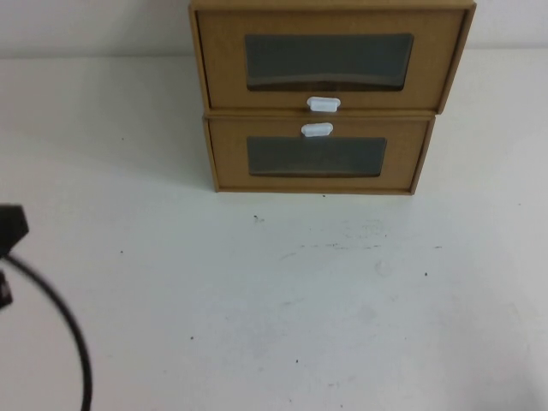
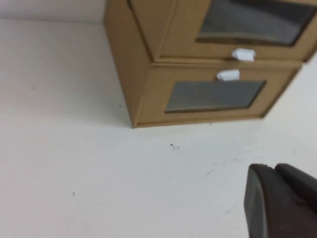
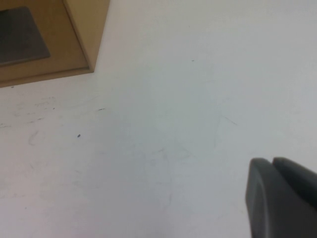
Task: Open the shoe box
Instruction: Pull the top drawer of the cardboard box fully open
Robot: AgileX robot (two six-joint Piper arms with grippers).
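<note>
Spreading across most of the high view, the white table point(image 1: 274, 308) is carrying two brown cardboard shoe boxes stacked at the top centre of the frame. The upper shoe box point(image 1: 221, 60) is sitting squarely on the lower shoe box point(image 1: 229, 158) and is overhanging it a little on both sides. Both are facing the robot, probably so that their fronts are reachable from the open table. Each front is showing a dark window, the upper window point(image 1: 329, 62) wider than the lower window point(image 1: 317, 157). Each is also carrying a small white pull tab. The upper tab point(image 1: 324, 104) is hanging at the bottom edge of its front and the lower tab point(image 1: 317, 130) is sitting at the top edge of its own, so the two are lying just above one another. Both fronts are looking flush and closed, so the opening is not yet begun, and a tab seems the part to pull.

At the left edge of the high view, a dark piece of the left arm point(image 1: 10, 227) and its black cable point(image 1: 73, 334) are showing well apart from the boxes. The left gripper point(image 2: 273, 171) is hovering over bare table in front of the stack, its fingers lying together with only a thin seam between them, gripping nothing. The right gripper point(image 3: 271, 163) is hanging over bare table off the lower box's corner, likewise fully closed and empty, touching neither box.
</note>
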